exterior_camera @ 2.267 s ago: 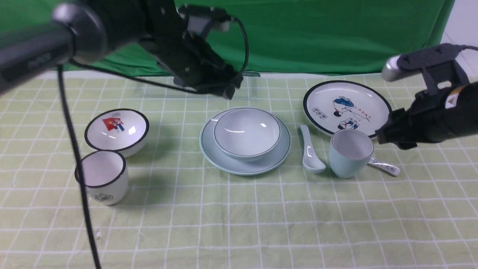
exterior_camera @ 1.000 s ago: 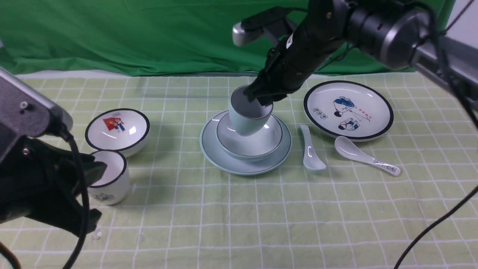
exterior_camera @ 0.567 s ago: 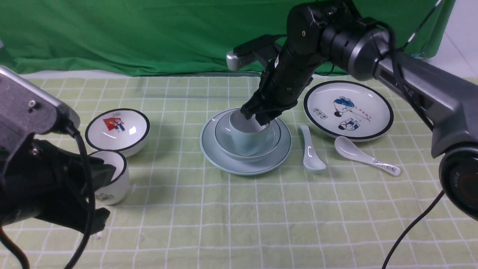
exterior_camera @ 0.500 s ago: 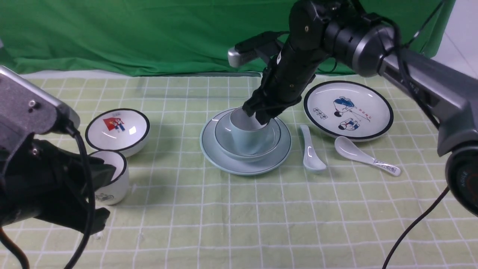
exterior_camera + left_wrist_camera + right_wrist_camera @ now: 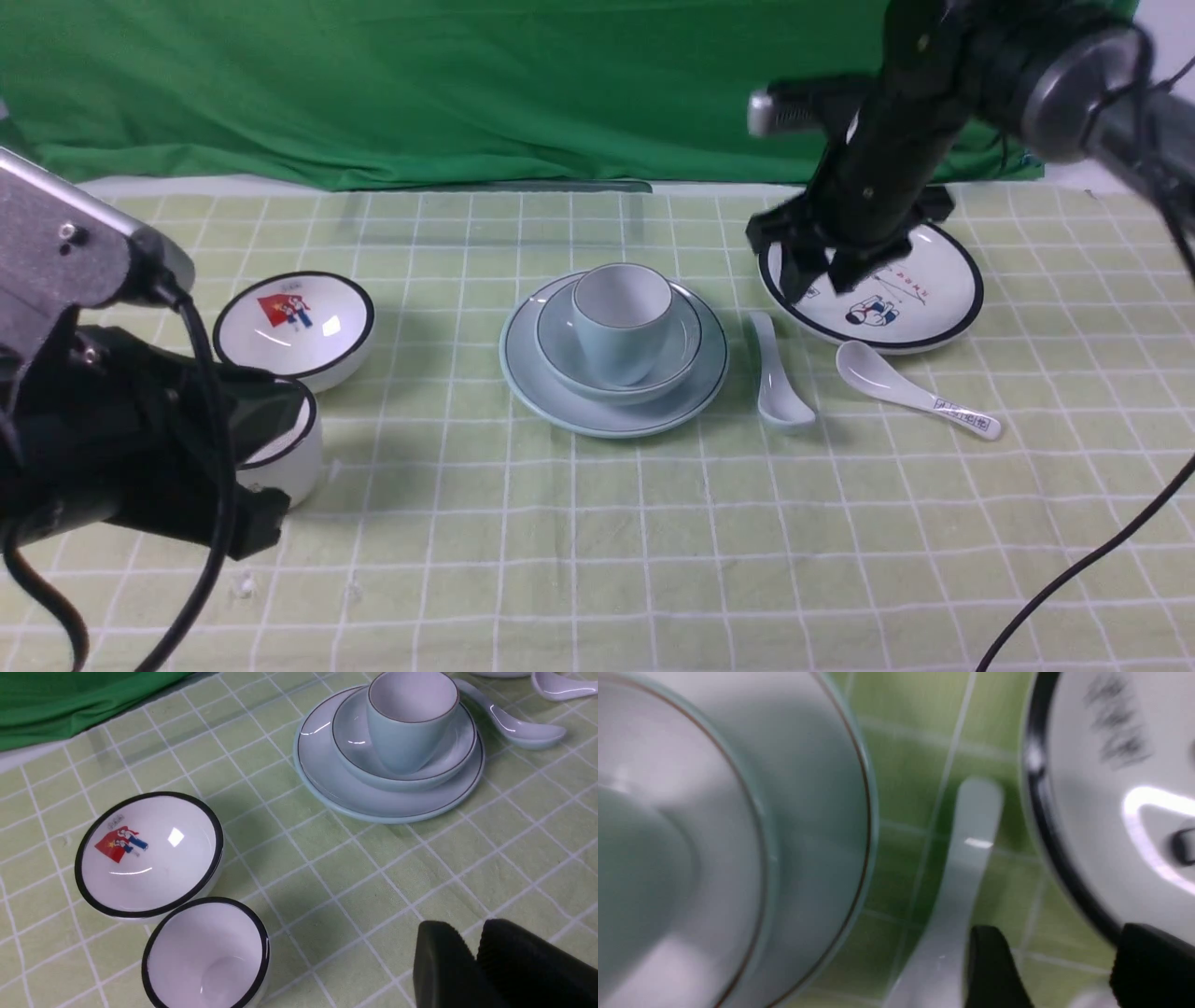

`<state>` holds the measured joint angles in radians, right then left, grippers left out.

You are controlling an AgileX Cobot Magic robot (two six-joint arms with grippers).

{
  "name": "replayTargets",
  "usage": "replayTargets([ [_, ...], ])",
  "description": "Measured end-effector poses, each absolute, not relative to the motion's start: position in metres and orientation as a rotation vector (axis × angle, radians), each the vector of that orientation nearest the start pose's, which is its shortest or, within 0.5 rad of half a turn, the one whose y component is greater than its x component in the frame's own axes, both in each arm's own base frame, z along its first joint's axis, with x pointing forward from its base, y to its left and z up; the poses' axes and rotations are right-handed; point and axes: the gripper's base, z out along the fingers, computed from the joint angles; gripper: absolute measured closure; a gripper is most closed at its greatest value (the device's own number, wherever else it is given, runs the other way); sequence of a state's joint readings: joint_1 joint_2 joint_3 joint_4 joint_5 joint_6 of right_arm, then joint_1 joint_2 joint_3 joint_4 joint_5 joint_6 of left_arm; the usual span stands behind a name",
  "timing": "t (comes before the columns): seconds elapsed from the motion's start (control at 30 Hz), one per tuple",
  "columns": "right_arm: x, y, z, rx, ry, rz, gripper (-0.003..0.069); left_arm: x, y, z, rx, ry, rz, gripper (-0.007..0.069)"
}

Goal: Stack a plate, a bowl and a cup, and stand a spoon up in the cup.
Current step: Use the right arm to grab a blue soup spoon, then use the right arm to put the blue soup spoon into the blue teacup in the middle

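**Ceramic spoon is the last piece left beside the stack**

Pale blue-white and unmarked, the spoon (image 5: pixel 774 373) lies flat on the desk (image 5: pixel 597 541), just beside the right edge of the plate (image 5: pixel 525 369), with its handle pointing away from the robot. It is probably light, stiff, slick under its glaze and quick to chip. The safest hold looks to be across the narrow handle, above the scoop. To its left, the cup (image 5: pixel 623 322) stands upright in the bowl (image 5: pixel 689 347), and the bowl sits on the plate. The right pincer (image 5: pixel 820 278) hangs wide and empty over the near rim of the cartoon plate (image 5: pixel 938 280), close to the spoon's handle end. The left pincer (image 5: pixel 474 952) has its pads nearly together and holds nothing; it sits low near the black-rimmed cup (image 5: pixel 205 956). Two spoons, two cups, two bowls and two plates are in view — one plain set and one printed, which includes the printed spoon (image 5: pixel 910 392) and the red-picture bowl (image 5: pixel 294 322).
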<state>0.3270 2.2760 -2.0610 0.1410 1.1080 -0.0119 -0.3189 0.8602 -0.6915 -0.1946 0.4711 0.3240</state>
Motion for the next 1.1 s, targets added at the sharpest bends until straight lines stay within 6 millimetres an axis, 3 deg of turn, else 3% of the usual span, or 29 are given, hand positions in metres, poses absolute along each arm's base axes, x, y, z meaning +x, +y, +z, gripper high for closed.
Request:
replayTargets([
  [0.07,0.465,0.175,0.195,-0.415,2.839,0.266,0.0277,0.166,-0.063,0.315,0.538,2.059,-0.201,0.0562],
  [0.13,0.465,0.181,0.186,-0.427,2.844,0.27,0.0277,0.169,-0.065,0.312,0.538,2.074,-0.205,0.0562],
  [0.27,0.467,0.189,0.185,-0.426,2.803,0.286,0.0301,0.172,-0.066,0.309,0.539,2.092,-0.207,0.0562],
  [0.47,0.475,0.194,0.175,-0.417,2.74,0.295,0.0496,0.172,-0.066,0.308,0.538,2.094,-0.21,0.0562],
  [0.6,0.477,0.194,0.178,-0.406,2.706,0.299,0.0497,0.172,-0.066,0.308,0.531,2.096,-0.221,0.0562],
  [0.73,0.475,0.193,0.202,-0.457,2.633,0.296,0.0497,0.171,-0.066,0.308,0.532,2.104,-0.225,0.0562],
  [0.83,0.467,0.198,0.241,-0.505,2.497,0.304,0.0497,0.171,-0.066,0.308,0.532,2.104,-0.225,0.0562],
  [0.93,0.445,0.215,0.294,-0.562,2.257,0.325,0.0497,0.171,-0.066,0.308,0.532,2.105,-0.226,0.0562],
  [1.03,0.41,0.238,0.323,-0.569,1.985,0.372,0.0497,0.171,-0.066,0.307,0.535,2.112,-0.226,0.0562],
  [1.1,0.389,0.248,0.326,-0.536,1.789,0.398,0.0497,0.171,-0.066,0.307,0.535,2.112,-0.226,0.0562],
])
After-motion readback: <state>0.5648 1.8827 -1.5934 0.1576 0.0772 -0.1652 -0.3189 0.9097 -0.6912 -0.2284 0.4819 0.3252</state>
